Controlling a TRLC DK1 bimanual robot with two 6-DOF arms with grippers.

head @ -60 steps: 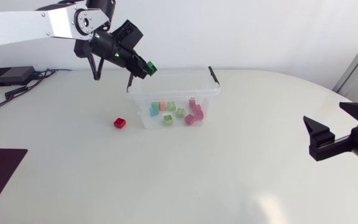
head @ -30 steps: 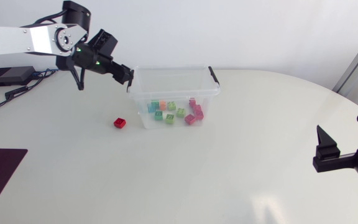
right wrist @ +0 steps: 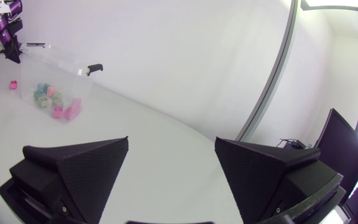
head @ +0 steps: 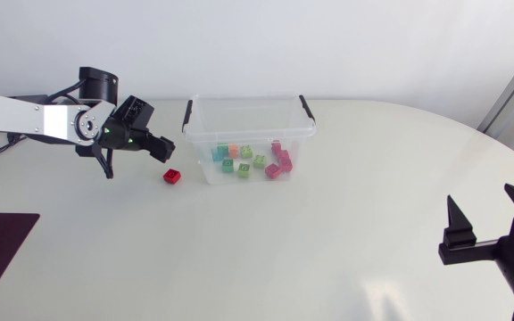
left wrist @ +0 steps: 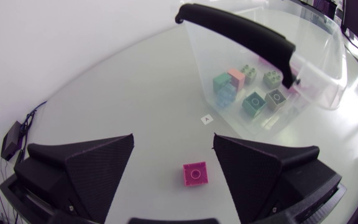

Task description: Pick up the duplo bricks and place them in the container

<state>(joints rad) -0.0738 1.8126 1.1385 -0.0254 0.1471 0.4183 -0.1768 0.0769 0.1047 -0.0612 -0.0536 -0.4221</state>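
— What is seen of the container?

— A clear, lidless container with black handles at its short ends is set upright near the far edge of the surface.

— And the bricks?

— Small bricks are scattered over its floor. Teal, orange and green ones are found toward the end nearer the surface's left edge, pink ones toward the other end. One red brick is seen lying upside down on the surface, near the container's left end but apart from it.
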